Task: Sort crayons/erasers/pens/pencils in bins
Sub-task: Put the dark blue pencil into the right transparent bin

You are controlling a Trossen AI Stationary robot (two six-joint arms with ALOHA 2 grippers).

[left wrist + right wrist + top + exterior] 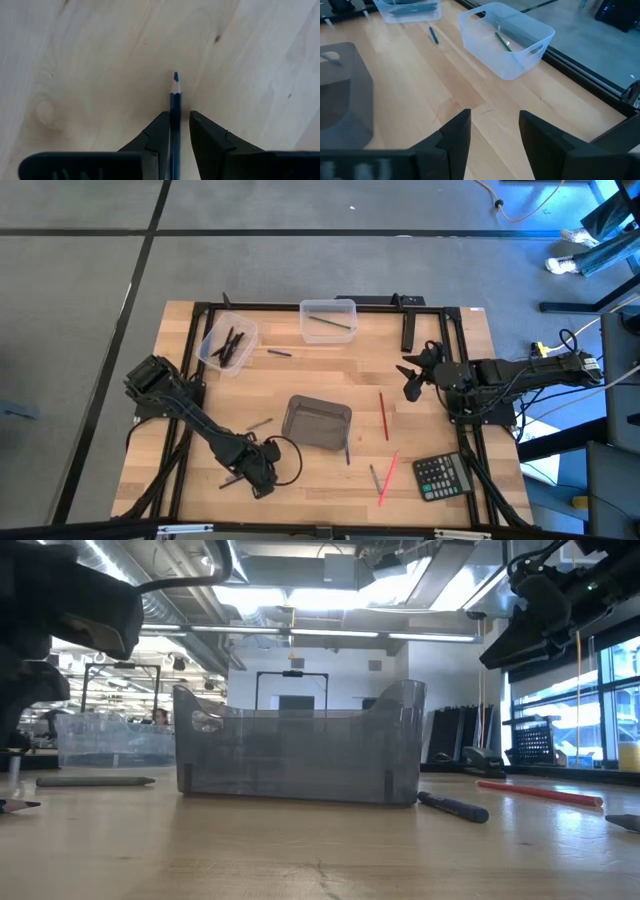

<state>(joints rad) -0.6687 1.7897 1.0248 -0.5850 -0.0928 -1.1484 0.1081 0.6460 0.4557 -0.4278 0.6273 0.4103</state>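
Nearest the left wrist camera, a blue pencil [175, 107] lies between the two dark fingers [155, 134] of the left gripper [175, 125], its sharpened tip pointing away over pale, knotted wood. The jaws are part open around the shaft and do not yet grasp it, though its rear end is cut off by the gripper body.

From above, the left gripper [250, 470] sits low at the front left of the wooden table [300, 380], the pencil largely hidden beneath arm and cable.

The smoky grey bin [317, 423] stands mid-table: translucent, round-cornered plastic. In the low view it blocks most of what is behind it. A clear bin [228, 344] at the rear left holds several dark sticks, too small to identify individually. A second clear bin [328, 320] at rear centre holds one green stick [503, 42].

Loose items: a red stick [384, 416], a pink stick [388, 477], a small grey stick [374, 477], a dark pen [347, 451] beside the grey bin, a short blue piece [279, 353] and a grey stick [259, 423].

The right gripper [412, 375] hangs above the right side with jaws spread, holding nothing. A black calculator [441, 476] lies at front right.
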